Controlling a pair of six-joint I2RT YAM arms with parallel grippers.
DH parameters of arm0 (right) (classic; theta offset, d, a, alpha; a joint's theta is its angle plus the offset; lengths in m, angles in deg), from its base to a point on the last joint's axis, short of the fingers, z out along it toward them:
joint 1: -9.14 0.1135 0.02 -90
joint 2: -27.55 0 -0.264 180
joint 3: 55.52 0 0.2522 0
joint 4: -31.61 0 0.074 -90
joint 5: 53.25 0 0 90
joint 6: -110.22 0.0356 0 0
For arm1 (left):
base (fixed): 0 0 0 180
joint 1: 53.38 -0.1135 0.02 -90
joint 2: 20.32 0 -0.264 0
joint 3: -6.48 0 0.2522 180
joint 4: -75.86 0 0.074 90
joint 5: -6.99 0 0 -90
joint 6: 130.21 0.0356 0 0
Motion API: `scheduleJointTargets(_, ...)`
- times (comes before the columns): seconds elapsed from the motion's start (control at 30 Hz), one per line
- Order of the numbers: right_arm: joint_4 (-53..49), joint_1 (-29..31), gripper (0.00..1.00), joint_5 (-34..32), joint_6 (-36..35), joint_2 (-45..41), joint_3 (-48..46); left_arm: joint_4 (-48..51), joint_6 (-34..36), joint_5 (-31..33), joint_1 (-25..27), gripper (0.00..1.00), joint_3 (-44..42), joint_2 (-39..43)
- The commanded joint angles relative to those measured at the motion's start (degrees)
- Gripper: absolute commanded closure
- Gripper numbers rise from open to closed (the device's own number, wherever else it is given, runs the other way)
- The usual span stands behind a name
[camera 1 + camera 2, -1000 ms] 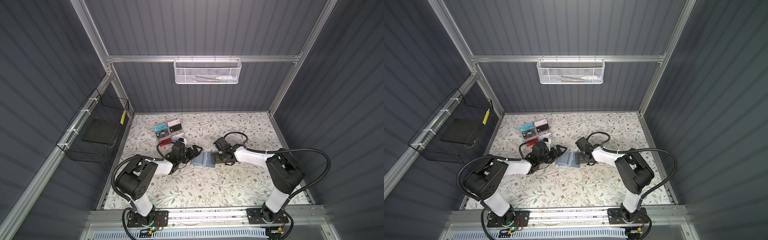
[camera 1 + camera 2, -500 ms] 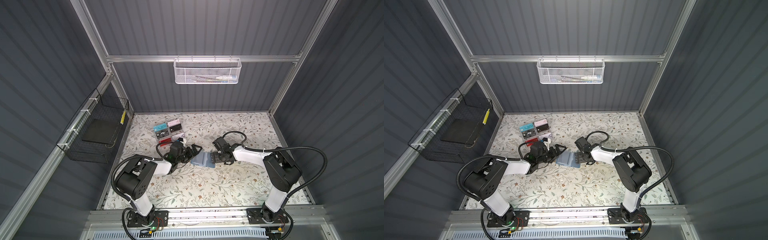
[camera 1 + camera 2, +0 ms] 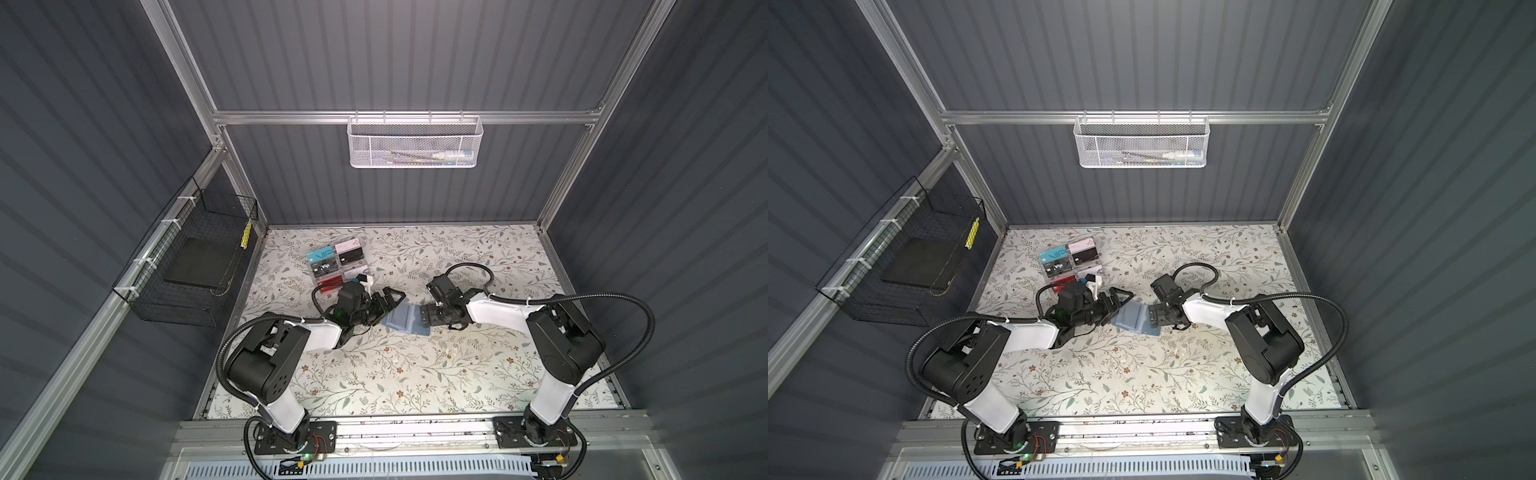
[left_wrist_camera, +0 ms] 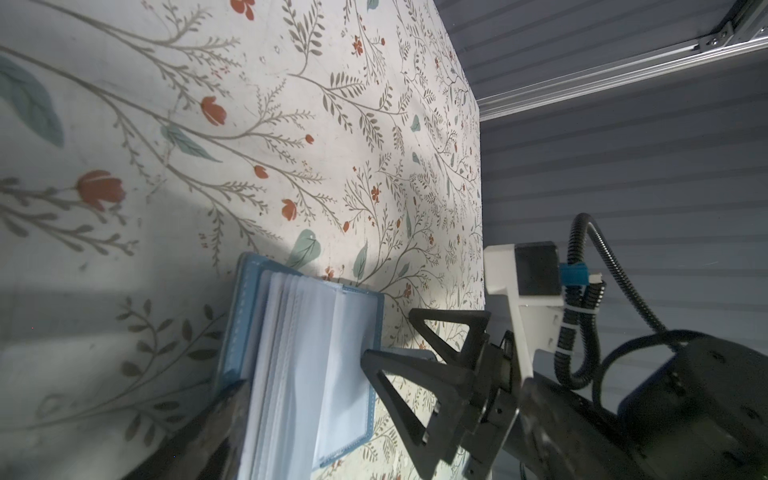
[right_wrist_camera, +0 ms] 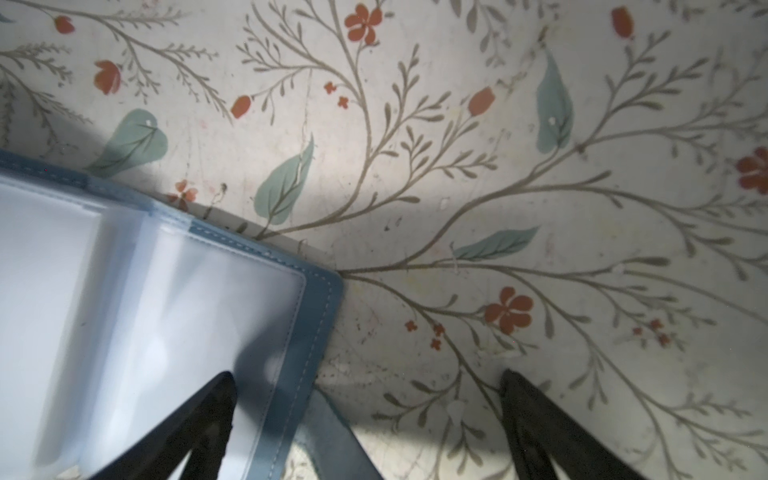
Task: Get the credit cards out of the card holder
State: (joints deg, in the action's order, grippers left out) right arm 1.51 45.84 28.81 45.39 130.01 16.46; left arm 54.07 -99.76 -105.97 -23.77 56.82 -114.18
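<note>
The card holder (image 3: 404, 323) (image 3: 1135, 321) is a slate-blue wallet lying open on the floral mat in both top views. Its translucent sleeves (image 4: 299, 365) fan out, pale and blank. The credit cards are in view. My left gripper (image 3: 390, 305) (image 3: 1121, 305) hovers at the wallet's left edge, jaws open, with one blurred finger (image 4: 203, 436) beside the sleeves. My right gripper (image 3: 424, 318) (image 5: 365, 415) is open at the wallet's right edge. One of its fingers (image 5: 208, 415) is over a sleeve, the other is over the mat, and the snap tab (image 5: 328, 440) lies between them.
A clear tiered rack of coloured cards (image 3: 337, 266) stands just behind the left gripper. A black wire basket (image 3: 187, 257) hangs on the left wall. A white mesh basket (image 3: 415, 141) hangs on the back rail. The mat (image 3: 415, 374) stretches toward the front rail.
The right gripper has stayed at the wallet's right edge. The left gripper and the wallet have barely moved, and both grippers stay open.
</note>
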Motion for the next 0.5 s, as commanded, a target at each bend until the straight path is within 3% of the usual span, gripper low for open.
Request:
scheduleJointTargets(0.0, -0.6, -0.4, 0.01, 1.1, -0.6, -0.1, -1.4, 5.0, 3.4, 0.9, -0.4, 0.0, 0.4, 3.5)
scheduleJointTargets(0.47, 0.2, -0.5, 0.01, 1.8, -1.0, -0.3, -2.0, 3.5, 2.4, -2.3, -0.4, 0.0, 2.4, -1.3)
